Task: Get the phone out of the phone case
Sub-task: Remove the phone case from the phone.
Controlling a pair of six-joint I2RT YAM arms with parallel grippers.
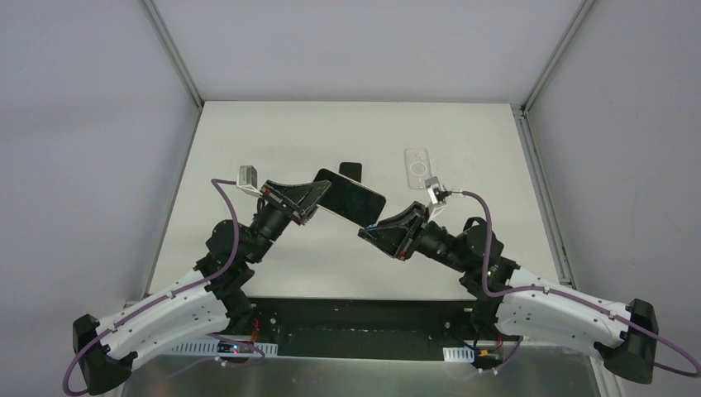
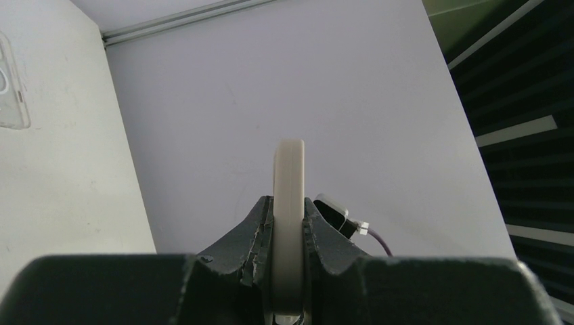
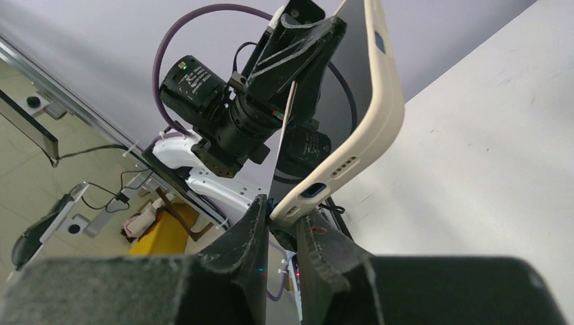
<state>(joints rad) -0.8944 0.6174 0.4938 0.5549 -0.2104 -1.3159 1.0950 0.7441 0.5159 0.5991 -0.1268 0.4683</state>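
**Pale table, grey booth: cased phone held in mid-air by both arms**

White table [image 1: 273, 132] boxed in by grey walls and metal corner rails. Above its middle and clear of the surface: phone [image 1: 354, 198], dark screen up, slanting from upper left down to lower right, seated in a cream phone case [image 3: 382, 108].

Left gripper [image 1: 312, 201] clamped tight on the upper-left end. From its own wrist camera, the case's cream edge upright between the two dark fingers [image 2: 254, 233], touching both.

Right gripper [image 1: 374, 231] closed down on the lower-right corner. Fingers [image 3: 250, 233] pinching the case's bottom end, just beside the charging-port cutout and a row of speaker holes. Whether the phone has lifted from the case at that corner: cannot tell.

Farther back, flat on the table: clear case [image 1: 419, 168] with a ring mark on it. Just behind the held phone, a small black item [image 1: 351, 169], mostly hidden.

Green indicator light [image 3: 181, 66] lit on the left arm's wrist. Any lettering on phone, cases or arms too small to read.
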